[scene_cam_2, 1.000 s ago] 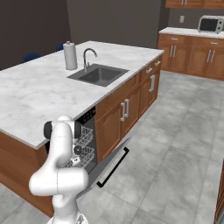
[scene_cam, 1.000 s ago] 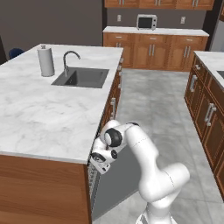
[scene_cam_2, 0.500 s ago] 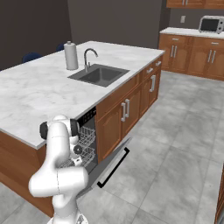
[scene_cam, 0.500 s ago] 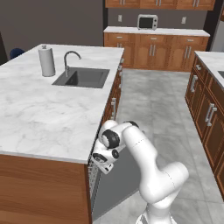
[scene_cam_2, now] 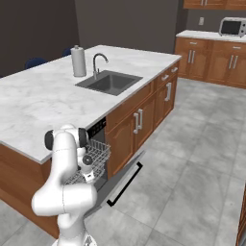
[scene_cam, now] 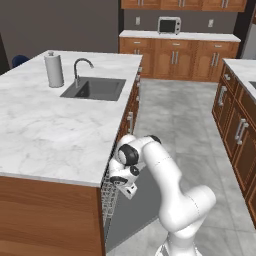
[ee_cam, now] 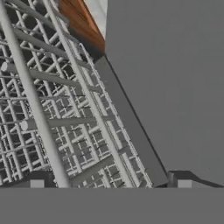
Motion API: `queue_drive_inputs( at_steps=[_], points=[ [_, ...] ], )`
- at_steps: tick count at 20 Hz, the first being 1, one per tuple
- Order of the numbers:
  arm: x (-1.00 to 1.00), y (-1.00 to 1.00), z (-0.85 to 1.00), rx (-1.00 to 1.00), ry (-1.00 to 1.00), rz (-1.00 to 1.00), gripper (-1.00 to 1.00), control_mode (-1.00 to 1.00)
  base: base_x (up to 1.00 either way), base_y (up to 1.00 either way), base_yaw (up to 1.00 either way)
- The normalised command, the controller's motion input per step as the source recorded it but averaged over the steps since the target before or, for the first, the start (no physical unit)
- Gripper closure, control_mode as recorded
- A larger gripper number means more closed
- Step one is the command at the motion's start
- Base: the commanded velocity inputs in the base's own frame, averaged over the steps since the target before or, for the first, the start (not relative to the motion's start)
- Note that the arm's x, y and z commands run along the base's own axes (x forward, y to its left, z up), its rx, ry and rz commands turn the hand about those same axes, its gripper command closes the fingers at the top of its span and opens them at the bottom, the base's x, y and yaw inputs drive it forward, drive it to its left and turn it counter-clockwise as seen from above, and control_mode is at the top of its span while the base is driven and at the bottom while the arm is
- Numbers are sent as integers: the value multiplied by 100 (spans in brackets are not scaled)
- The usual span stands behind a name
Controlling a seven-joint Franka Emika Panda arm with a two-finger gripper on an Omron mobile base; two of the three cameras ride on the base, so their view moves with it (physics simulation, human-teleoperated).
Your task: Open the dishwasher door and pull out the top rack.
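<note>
Under the island counter (scene_cam: 55, 130), claw (ee_cam: 109, 183) at the rack (ee_cam: 65, 118) front: jaws spread wide, empty, one fingertip (ee_cam: 37, 183) over the wire mesh. Rack protrudes partway from the dishwasher opening, above the door (scene_cam_2: 122, 180). Door hangs lowered, handle (scene_cam_2: 126, 185) outward, grey inner face up.

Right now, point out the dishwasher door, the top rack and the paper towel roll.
door (scene_cam_2: 126, 182), right base view, dark front by the bar handle.
top rack (scene_cam_2: 96, 154), right base view, wire mesh.
paper towel roll (scene_cam: 54, 70), left base view, its side.
</note>
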Motion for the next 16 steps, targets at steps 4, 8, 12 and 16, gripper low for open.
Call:
queue_drive_inputs(
  at_steps=[4,8,12,16],
  points=[
    [-52,-100,-56,-15,23,-17,-100,-100,0,0,0],
    [-59,-100,-55,-14,23,-19,-100,-100,0,0,0],
    [-59,-100,-51,-13,25,-20,-100,-100,0,0,0],
    [-52,-100,-49,-11,25,-20,-100,-100,0,0,0]
  ],
)
